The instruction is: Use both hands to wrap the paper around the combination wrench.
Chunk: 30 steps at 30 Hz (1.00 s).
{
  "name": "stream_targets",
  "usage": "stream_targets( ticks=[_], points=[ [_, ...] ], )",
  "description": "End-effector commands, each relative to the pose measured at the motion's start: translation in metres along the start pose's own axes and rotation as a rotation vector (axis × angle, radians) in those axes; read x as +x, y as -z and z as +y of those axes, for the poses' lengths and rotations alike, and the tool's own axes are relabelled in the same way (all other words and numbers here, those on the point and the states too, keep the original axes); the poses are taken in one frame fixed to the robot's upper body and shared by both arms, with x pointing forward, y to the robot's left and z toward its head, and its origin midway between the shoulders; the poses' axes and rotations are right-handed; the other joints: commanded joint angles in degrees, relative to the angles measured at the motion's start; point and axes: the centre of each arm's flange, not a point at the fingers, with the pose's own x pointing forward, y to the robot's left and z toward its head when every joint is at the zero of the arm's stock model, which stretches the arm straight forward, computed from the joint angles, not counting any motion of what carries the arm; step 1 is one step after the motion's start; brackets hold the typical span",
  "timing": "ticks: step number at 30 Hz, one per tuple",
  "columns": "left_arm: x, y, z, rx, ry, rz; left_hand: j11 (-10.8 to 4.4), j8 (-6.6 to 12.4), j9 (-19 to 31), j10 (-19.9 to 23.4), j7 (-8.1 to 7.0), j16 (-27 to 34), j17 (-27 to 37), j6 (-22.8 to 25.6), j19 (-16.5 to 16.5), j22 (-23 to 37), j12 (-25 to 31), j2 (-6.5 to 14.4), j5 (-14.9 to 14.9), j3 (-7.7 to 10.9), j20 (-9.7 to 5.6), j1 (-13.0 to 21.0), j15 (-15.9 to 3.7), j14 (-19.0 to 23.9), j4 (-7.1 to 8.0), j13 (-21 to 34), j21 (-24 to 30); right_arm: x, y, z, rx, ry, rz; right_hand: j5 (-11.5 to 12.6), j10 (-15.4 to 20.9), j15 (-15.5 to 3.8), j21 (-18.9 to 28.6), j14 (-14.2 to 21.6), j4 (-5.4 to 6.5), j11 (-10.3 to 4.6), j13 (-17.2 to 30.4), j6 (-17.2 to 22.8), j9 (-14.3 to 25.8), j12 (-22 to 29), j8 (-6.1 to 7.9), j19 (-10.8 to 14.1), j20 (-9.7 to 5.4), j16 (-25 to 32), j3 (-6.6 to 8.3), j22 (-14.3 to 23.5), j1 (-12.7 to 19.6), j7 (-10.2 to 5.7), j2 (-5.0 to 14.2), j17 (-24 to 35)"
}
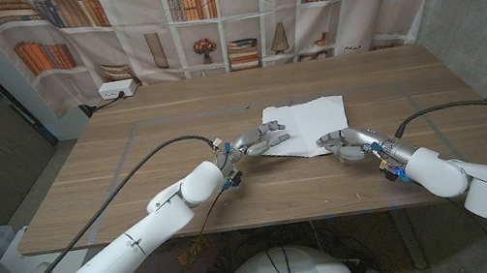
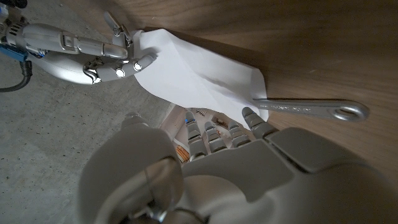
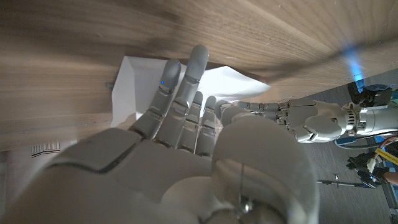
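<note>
A white sheet of paper (image 1: 304,115) lies on the wooden table, humped up at its near side. A silver combination wrench (image 2: 311,109) pokes out from under the paper (image 2: 193,78), ring end showing. My left hand (image 1: 259,139) is at the sheet's near left corner, fingers apart, with its fingertips (image 2: 249,118) above the paper's edge beside the wrench. My right hand (image 1: 347,142) is at the near right corner, and its fingers (image 3: 180,93) reach out over the paper (image 3: 134,84). Neither hand plainly grips anything. Most of the wrench is hidden under the sheet.
The table (image 1: 156,140) has bare wood around the paper. A bookshelf-print backdrop (image 1: 205,15) hangs behind the far edge, and a white power strip (image 1: 114,91) sits at the back left corner. Cables (image 1: 133,178) trail along both arms.
</note>
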Motion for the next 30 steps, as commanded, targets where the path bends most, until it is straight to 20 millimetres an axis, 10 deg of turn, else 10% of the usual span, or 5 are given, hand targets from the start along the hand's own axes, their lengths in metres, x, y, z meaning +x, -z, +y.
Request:
stream_targets(
  ticks=[1,30],
  points=[
    [-0.001,0.004,0.002,-0.006,0.001,-0.002,-0.08,-0.28,0.1,-0.1,-0.04,0.2,0.1,0.3,-0.1,0.2,0.4,-0.2,0.2,-0.11,0.06,0.0,-1.97,-0.5,0.1,0.0,0.1,0.005,0.0,0.002,-0.001,-0.029,-0.019,0.3,-0.3,-5.54,0.5,-0.4,0.58,-0.17,0.2,0.2,0.0,-0.1,0.3,-0.5,-6.34,0.0,-0.06,0.1,-0.8,-0.15,-0.07,-0.1],
    [0.022,-0.014,0.022,0.173,-0.021,-0.001,0.08,0.31,0.1,1.2,1.03,0.4,0.3,3.0,-0.6,0.2,1.0,1.4,0.3,-0.34,-0.8,-1.6,-1.89,-0.4,1.3,0.0,0.1,-0.002,0.004,-0.006,0.024,-0.002,-0.018,-0.4,-0.2,-5.5,2.0,-1.0,1.75,-0.63,0.2,0.6,-0.1,0.3,0.63,-1.1,-5.95,0.8,-1.66,-0.7,-3.4,-1.07,-0.54,-0.6]
  ],
)
